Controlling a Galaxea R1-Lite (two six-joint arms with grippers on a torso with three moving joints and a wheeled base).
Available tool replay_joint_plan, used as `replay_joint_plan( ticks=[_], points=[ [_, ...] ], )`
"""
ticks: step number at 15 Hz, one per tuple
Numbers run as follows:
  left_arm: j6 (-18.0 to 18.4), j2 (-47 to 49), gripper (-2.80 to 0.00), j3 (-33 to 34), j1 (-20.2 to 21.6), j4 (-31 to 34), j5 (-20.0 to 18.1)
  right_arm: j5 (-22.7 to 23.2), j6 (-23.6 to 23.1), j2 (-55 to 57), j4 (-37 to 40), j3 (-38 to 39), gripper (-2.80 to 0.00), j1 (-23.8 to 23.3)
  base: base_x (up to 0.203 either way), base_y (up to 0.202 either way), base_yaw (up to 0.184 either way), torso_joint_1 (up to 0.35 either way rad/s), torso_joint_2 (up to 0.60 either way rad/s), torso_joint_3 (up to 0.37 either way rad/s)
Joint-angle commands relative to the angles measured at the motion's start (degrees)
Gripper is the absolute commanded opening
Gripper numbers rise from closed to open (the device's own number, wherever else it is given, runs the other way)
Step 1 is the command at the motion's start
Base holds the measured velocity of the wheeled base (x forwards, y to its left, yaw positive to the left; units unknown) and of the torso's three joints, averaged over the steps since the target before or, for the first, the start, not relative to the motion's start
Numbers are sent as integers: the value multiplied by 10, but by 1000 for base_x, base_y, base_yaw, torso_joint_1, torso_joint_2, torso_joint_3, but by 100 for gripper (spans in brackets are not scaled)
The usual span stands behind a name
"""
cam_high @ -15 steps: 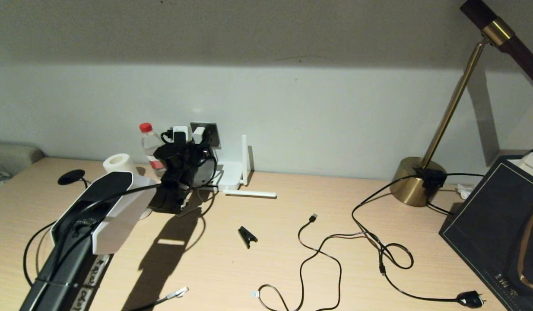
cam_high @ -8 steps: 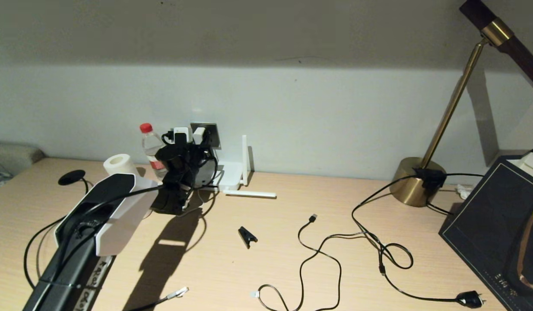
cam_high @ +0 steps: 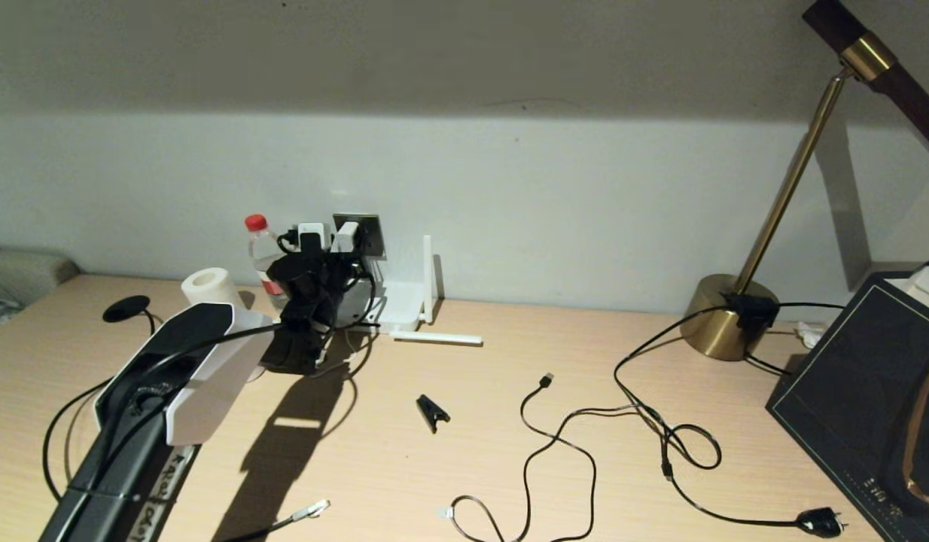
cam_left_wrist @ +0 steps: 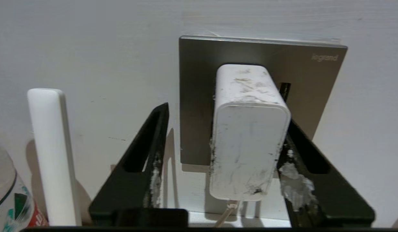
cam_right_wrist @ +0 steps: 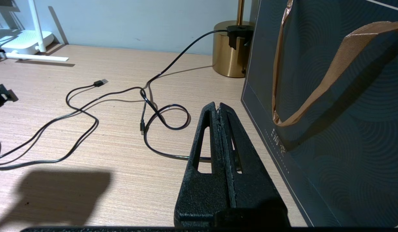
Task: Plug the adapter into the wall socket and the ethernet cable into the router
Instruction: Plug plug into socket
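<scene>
The white adapter (cam_left_wrist: 249, 135) sits plugged into the dark grey wall socket (cam_left_wrist: 199, 96), its thin cord hanging down. My left gripper (cam_left_wrist: 226, 112) is open around it: one finger stands clear with a gap, the other lies close along its side. In the head view the left gripper (cam_high: 325, 245) is at the wall socket (cam_high: 368, 228). The white router (cam_high: 400, 305) lies just to the right of it, one antenna upright. The ethernet cable (cam_high: 312, 510) lies at the desk's front edge, clear connector free. My right gripper (cam_right_wrist: 218, 108) is shut and empty, well above the desk beside a dark bag.
A water bottle (cam_high: 263, 252) and paper roll (cam_high: 206, 286) stand left of the socket. A black clip (cam_high: 432, 412), a thin USB cable (cam_high: 555, 444) and a cord with a black plug (cam_high: 820, 521) lie mid-desk. Brass lamp base (cam_high: 724, 324) and dark bag (cam_high: 871, 391) stand at the right.
The left gripper's jaws have spread apart off the adapter, which stays in the socket. The left arm has hardly shifted. The right arm has not moved.
</scene>
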Motion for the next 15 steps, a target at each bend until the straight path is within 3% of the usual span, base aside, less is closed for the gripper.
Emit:
replay_joint_plan(
  ticks=[1, 15],
  points=[
    [0, 0, 0, 0, -1, -4, 0, 0, 0, 0, 0, 20, -280, 0, 0, 0, 0, 0, 0, 0],
    [0, -23, 0, 61, -19, -54, -3, 1, 0, 0, 0, 20, -280, 0, 0, 0, 0, 0, 0, 0]
  ],
)
